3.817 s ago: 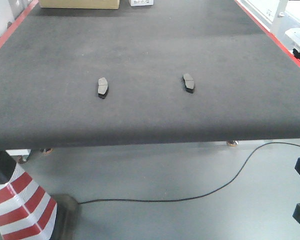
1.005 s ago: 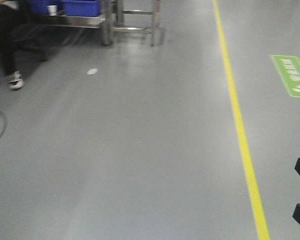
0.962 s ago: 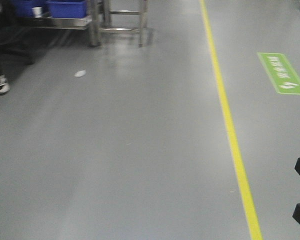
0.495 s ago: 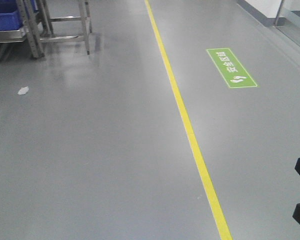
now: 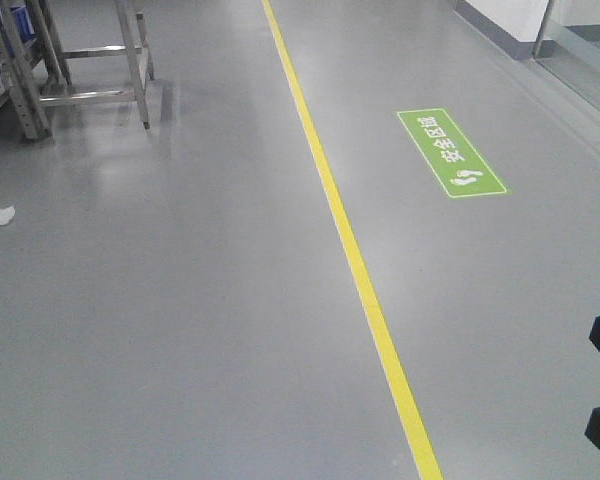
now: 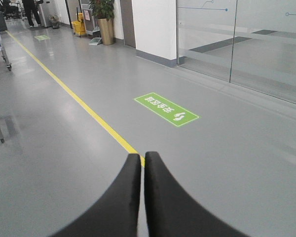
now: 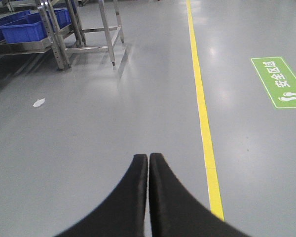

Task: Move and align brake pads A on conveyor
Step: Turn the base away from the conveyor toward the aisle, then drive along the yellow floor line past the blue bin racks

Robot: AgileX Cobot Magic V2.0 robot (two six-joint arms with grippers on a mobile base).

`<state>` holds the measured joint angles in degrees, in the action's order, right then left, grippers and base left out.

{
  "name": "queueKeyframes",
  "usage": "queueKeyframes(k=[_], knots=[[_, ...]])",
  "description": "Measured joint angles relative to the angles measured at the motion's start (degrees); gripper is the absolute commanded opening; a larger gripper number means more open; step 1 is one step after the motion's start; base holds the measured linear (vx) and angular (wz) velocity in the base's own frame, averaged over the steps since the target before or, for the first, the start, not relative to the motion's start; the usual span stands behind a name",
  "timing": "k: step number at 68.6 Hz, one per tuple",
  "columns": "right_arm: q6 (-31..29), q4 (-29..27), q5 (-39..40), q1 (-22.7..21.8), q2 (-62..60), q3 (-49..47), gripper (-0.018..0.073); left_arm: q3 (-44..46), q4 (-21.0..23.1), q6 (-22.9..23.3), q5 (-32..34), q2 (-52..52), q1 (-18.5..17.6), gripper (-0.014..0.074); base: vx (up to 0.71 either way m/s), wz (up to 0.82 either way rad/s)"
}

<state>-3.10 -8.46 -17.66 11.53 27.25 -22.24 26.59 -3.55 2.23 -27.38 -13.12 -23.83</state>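
Zero pads or conveyor in view, but floor (image 5: 180,330), yellow line (image 5: 352,250) and a rack; both jaws closed, empty. We risk clipping the rack (image 5: 25,90) if the base swings left.

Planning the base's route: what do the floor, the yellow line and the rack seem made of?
Floor: smooth grey coating, perhaps epoxy over concrete, semi-gloss; it mirrors the rack faintly. Yellow line: likely paint or tape, flat, with a seam across it. Rack: bare metal, probably steel, silvery with bright highlights.
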Motion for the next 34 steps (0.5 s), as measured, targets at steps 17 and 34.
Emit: queueKeyframes(k=[17, 34], knots=[[0.0, 0.0, 0.0, 0.0, 0.0, 0.0, -0.001, 0.0, 0.0, 0.0, 0.0, 0.0, 0.0, -0.0006, 0.51, -0.04], [0.0, 0.0, 0.0, 0.0, 0.0, 0.0, -0.001, 0.0, 0.0, 0.0, 0.0, 0.0, 0.0, -0.0006, 0.56, -0.09]])
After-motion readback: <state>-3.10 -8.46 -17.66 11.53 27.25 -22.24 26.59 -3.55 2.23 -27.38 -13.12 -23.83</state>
